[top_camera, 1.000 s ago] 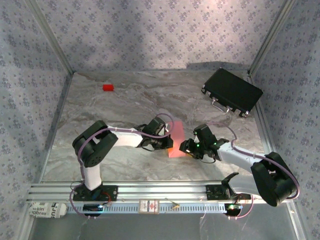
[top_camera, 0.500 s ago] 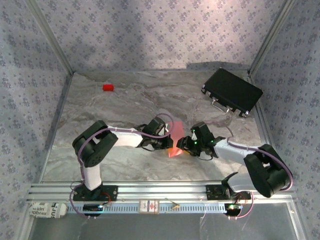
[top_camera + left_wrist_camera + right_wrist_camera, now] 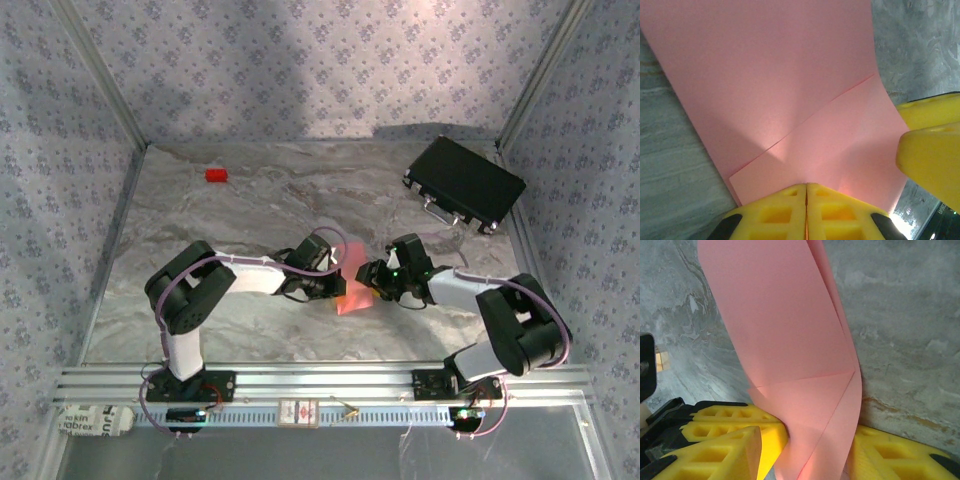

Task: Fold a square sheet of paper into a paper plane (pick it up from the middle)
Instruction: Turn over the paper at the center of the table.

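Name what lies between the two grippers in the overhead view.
The square sheet of paper, salmon-pink and creased, sits between the left gripper and the right gripper; the top external view shows it.

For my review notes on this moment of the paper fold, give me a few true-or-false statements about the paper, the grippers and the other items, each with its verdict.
1. The left gripper is shut on the pink paper. True.
2. The red block lies right beside the black case. False: the block is at the far left of the table and the case is at the far right, well apart.
3. The pink paper has a diagonal folded flap. True; its edge shows in both wrist views.
4. The right gripper is clamped shut on the paper. False: its jaws stand apart, with the paper passing between them.
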Robot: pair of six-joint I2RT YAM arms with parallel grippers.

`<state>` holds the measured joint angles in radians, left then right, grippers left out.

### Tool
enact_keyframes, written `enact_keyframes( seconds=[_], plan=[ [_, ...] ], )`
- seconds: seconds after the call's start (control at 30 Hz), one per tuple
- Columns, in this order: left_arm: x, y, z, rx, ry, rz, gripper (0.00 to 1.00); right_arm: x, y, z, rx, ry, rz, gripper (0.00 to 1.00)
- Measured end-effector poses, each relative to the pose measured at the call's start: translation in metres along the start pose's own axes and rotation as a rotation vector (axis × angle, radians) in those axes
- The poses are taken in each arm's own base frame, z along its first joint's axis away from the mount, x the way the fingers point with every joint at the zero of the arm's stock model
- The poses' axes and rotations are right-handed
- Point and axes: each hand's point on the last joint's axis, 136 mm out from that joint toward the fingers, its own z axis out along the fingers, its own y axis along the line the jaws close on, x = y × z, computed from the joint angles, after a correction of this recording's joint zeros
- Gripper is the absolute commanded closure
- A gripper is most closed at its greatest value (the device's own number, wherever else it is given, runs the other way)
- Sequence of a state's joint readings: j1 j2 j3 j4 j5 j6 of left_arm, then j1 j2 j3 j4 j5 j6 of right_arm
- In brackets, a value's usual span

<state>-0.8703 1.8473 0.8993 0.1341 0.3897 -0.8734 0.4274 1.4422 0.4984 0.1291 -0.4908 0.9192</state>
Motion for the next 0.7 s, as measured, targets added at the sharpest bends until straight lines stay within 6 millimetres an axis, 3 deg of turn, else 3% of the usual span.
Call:
enact_keyframes(
  seconds=[0.43, 0.7],
  plan=[
    [0.001, 0.001, -0.001, 0.004, -0.004, -0.016, 0.92, -0.014, -0.003, 0.002, -0.025, -0.023, 0.020, 0.59],
    [0.001, 0.001, -0.001, 0.006, -0.005, -0.015, 0.92, -0.018, -0.002, 0.007, -0.048, -0.026, 0.021, 0.70]
  ],
)
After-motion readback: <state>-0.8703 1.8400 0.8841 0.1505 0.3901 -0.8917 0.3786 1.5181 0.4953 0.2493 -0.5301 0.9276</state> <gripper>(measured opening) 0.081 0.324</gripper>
